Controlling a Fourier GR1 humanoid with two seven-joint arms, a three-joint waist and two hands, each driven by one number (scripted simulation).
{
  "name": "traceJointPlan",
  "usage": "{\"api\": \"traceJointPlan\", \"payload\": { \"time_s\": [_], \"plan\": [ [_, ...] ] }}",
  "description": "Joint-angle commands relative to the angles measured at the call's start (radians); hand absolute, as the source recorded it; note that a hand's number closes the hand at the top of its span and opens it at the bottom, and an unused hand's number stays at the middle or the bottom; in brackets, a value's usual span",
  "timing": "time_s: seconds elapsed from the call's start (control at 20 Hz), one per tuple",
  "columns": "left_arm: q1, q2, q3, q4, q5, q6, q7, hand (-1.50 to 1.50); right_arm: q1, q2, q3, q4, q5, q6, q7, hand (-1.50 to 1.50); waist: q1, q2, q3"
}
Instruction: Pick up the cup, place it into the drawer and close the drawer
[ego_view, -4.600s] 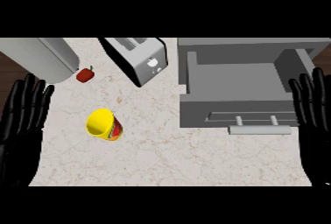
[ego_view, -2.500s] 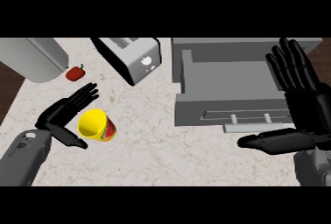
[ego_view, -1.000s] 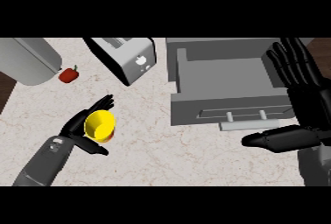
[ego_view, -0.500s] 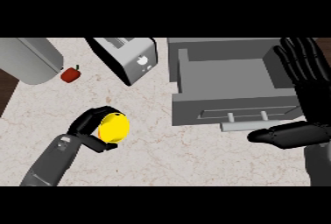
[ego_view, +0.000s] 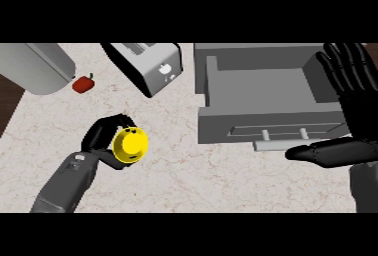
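Observation:
My left hand (ego_view: 101, 136) is curled round the yellow cup (ego_view: 130, 145) at the counter's left middle. The cup is tipped so its round yellow mouth faces up toward me, and it looks lifted off the counter. The grey drawer (ego_view: 221, 120) stands pulled out at the upper right, its inside bare, with a handle (ego_view: 283, 133) on its front panel. My right hand (ego_view: 353, 90) is open at the right edge beside the drawer, fingers straight and pointing up, thumb stretched out left just below the drawer front.
A silver toaster (ego_view: 148, 65) stands at the top middle. A grey rounded appliance (ego_view: 33, 67) fills the upper left corner, with a small red pepper-like thing (ego_view: 84, 84) beside it. Speckled counter (ego_view: 192, 180) spreads below the drawer.
My left hand came in from the left edge, closed round the cup and raised and tipped it. My right hand rose beside the drawer and has stayed there, open.

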Motion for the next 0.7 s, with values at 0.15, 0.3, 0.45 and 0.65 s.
{"api": "traceJointPlan", "payload": {
  "time_s": [0.15, 0.3, 0.45, 0.65],
  "plan": [
    [0.087, -0.031, 0.246, -0.013, 0.202, 0.221, -0.157, 1.50, 0.012, -0.014, -0.019, -0.018, -0.003, -0.004, 0.016, -1.50, 0.038, -0.013, 0.002],
    [-0.021, -0.072, 0.239, -0.052, 0.201, 0.236, -0.093, 1.50, 0.046, 0.009, 0.006, -0.025, 0.020, -0.013, 0.011, -1.50, 0.026, -0.016, 0.005],
    [0.003, -0.106, 0.176, -0.161, 0.168, 0.232, -0.029, 1.50, 0.004, -0.065, -0.082, -0.011, -0.059, 0.037, 0.048, -1.50, 0.043, -0.023, 0.007],
    [-0.080, -0.157, 0.157, -0.270, 0.174, 0.309, 0.088, 1.50, 0.028, 0.001, -0.008, 0.011, 0.041, -0.011, -0.012, -1.50, 0.046, -0.022, 0.007]
  ]
}}
